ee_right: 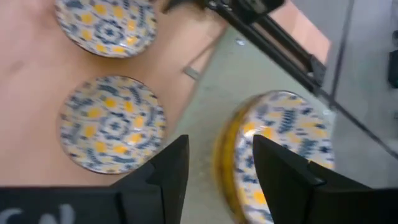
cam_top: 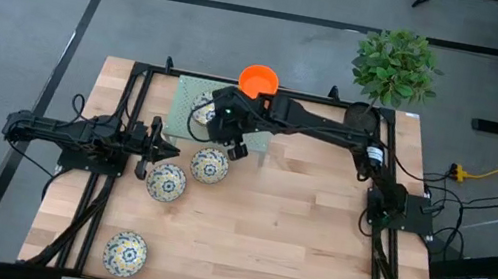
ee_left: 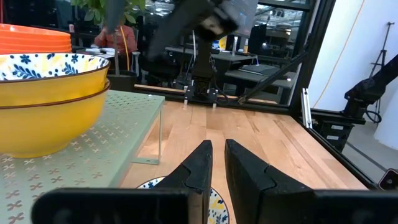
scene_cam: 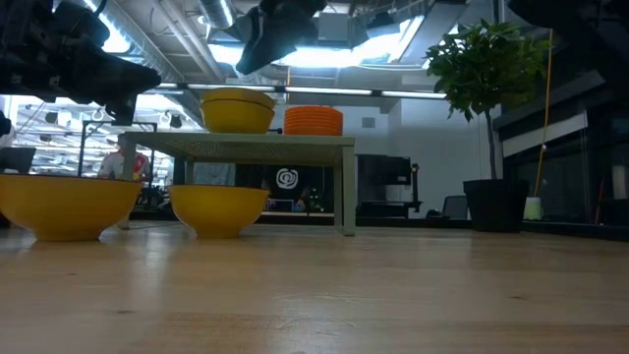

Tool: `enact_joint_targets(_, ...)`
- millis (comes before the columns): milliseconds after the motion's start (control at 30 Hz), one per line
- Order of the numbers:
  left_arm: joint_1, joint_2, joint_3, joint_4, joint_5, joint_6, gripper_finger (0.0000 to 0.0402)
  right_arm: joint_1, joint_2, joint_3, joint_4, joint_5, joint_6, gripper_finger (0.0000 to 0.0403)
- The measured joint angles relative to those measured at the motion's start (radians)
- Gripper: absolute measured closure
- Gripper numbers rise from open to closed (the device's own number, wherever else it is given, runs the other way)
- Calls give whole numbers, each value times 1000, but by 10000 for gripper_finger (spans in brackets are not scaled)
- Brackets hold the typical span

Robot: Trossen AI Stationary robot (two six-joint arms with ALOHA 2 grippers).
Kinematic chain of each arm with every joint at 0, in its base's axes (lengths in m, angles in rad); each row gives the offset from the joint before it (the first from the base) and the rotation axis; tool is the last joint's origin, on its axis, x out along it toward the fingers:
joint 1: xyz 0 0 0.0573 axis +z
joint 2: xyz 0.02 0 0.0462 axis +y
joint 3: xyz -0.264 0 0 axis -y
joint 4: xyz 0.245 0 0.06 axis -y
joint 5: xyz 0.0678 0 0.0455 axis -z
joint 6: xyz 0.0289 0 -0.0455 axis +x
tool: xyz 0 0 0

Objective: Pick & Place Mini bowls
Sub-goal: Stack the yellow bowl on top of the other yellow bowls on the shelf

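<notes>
The right gripper (ee_right: 214, 168) hangs released above stacked bowls (ee_right: 277, 155) on the shelf (cam_top: 183, 108); the left gripper (ee_left: 217, 163) waits nearly clenched, empty.

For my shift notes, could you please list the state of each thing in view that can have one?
Right tool: open, above the rack's floral stack.
Left tool: nearly shut, empty, above a table bowl.
Floral stack: two nested on the rack.
Orange stack: on the rack.
Three floral bowls: upright on the table.
</notes>
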Motion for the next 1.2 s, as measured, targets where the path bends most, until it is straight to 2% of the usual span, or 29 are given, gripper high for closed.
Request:
enact_joint_targets(433,0,0,0,0,0,0,363,156,0,1,-129,-4,263,226)
enact_joint_targets(700,0,0,0,0,0,0,363,286,0,-118,-145,22,438,226)
enact_joint_targets(900,0,0,0,0,0,0,363,371,0,-241,-12,108,462,226)
enact_joint_targets(1200,0,0,0,0,0,0,363,387,0,-454,335,113,408,226)
